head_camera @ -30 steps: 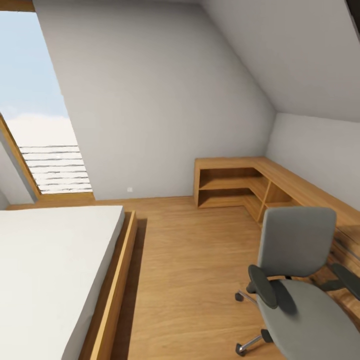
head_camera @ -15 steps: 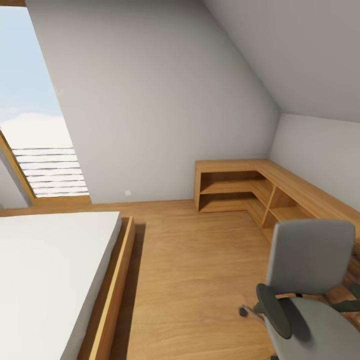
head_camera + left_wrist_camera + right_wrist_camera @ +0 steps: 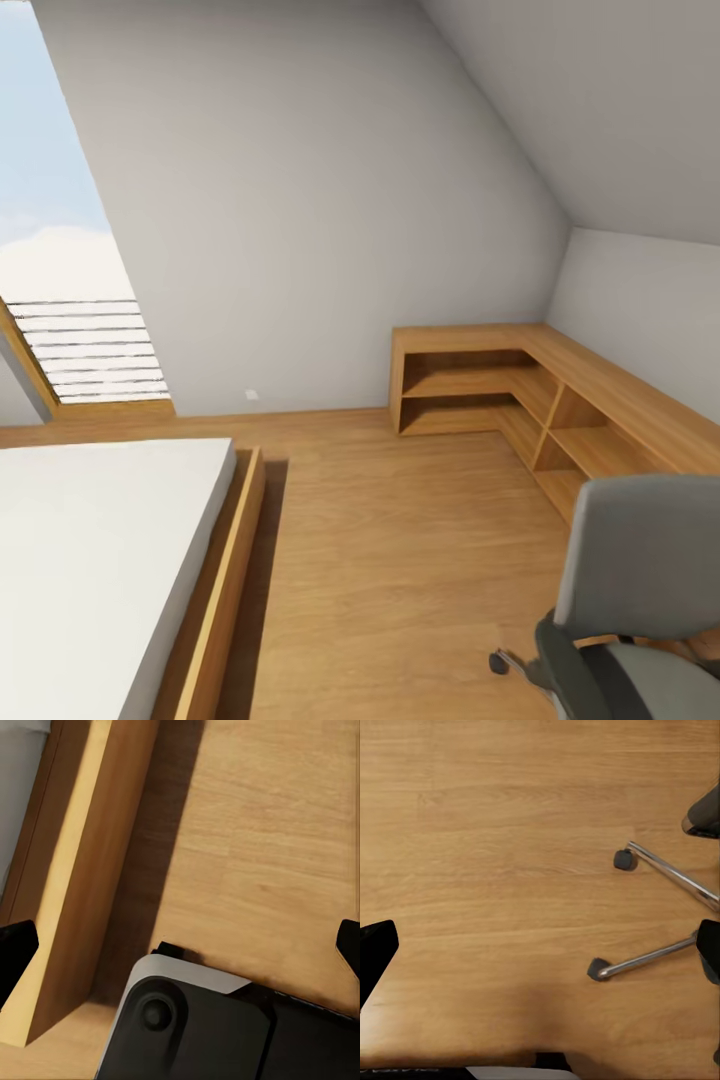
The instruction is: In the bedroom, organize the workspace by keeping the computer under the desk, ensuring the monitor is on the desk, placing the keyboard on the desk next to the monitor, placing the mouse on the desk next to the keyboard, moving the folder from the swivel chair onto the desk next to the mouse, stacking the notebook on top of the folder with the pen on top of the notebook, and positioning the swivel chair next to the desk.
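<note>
One swivel chair (image 3: 640,590), one bed (image 3: 90,560)

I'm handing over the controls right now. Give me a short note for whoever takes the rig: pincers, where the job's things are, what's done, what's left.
Pincers: left pincer and right pincer both open and empty, pointing down at the wooden floor.
Things: the swivel chair stands at the lower right of the head view, its chrome legs and casters under the right wrist camera. The bed is at the left, the low wooden corner shelving ahead on the right.
Done: nothing can be confirmed from here.
Left: find the desk and the other items, move the folder, stack notebook and pen, then bring the chair to the desk.
</note>
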`<state>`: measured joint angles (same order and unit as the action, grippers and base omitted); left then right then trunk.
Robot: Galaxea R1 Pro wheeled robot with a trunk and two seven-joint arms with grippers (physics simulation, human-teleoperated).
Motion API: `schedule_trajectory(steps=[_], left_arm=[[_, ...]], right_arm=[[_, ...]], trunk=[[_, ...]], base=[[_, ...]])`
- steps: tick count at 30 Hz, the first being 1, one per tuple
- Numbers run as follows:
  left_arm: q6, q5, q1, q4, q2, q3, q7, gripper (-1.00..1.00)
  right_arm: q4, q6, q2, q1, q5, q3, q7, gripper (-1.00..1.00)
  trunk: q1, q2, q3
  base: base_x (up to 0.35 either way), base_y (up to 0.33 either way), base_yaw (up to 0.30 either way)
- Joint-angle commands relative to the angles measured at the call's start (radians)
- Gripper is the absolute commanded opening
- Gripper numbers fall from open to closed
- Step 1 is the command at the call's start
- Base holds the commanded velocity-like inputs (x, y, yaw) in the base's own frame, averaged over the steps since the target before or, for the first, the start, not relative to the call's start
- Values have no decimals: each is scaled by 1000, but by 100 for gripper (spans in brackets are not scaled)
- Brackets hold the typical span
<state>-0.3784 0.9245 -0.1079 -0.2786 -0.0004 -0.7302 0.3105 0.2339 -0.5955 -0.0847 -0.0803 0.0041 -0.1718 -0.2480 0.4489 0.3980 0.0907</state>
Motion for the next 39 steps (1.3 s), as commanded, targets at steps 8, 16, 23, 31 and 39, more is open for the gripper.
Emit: schedule_trajectory(steps=[8, 16, 23, 31, 39], left_arm=[[-4, 5, -1, -1, 0, -8, 7, 100], [-4, 5, -1, -1, 0, -8, 7, 100], [-4, 5, -1, -1, 0, -9, 7, 100], [-4, 5, -1, -1, 0, -9, 7, 100], [-4, 5, -1, -1, 0, -9, 7, 100]], right_arm=[[-1, -1, 0, -1, 0, -8, -9, 100], [-1, -1, 0, -1, 0, -8, -9, 100], [-1, -1, 1, -1, 0, -8, -8, 100], [-1, -1, 1, -1, 0, -8, -7, 100], [-1, -1, 1, -1, 0, -8, -4, 100]], trunk=[[1, 2, 2], [1, 2, 2], [1, 2, 2], [1, 2, 2], [1, 2, 2]], base=[[326, 0, 0], [326, 0, 0], [326, 0, 0], [326, 0, 0], [326, 0, 0]])
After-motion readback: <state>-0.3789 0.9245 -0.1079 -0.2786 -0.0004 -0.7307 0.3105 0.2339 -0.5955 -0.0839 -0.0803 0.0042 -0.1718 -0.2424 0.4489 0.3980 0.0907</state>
